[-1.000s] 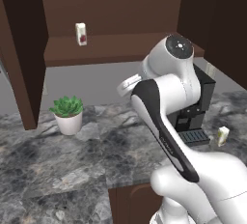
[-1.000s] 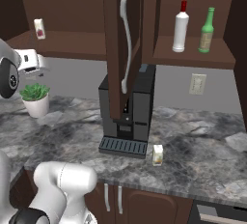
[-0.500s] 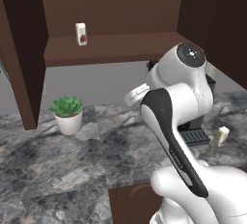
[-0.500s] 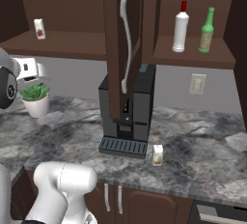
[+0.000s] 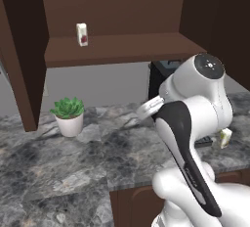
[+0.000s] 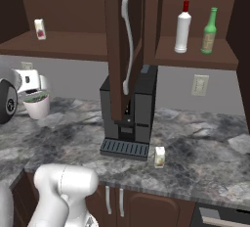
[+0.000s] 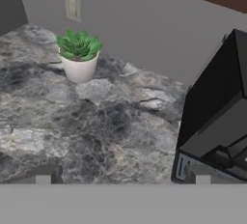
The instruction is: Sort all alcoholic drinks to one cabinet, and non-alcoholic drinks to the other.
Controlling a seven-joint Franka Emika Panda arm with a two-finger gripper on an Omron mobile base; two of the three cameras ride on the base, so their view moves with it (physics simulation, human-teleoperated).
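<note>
Grey marbled counter (image 7: 96,121) lies under the gripper (image 7: 123,175), whose fingers stand at their widest with nothing between them. From the hand, a potted plant (image 7: 78,56) sits left near a wall socket (image 7: 72,4), and a black coffee machine (image 7: 217,117) stands right.

From the right base camera, a cream carton (image 6: 159,156) stands on the counter just right of the machine's drip tray (image 6: 124,148); the left base camera catches that carton (image 5: 225,137) past the arm's elbow.

Farther back, the wide cabinet (image 5: 117,50) holds a white carton (image 5: 82,34) with a red mark, upright at the left end of its shelf. The right base camera adds the wide cabinet's right door (image 6: 122,45), swung open with a curved silver handle (image 6: 128,45), and the narrow cabinet. On its shelf stand a white bottle (image 6: 182,27) with a red cap and, beside it to the right, the green bottle (image 6: 209,31).
</note>
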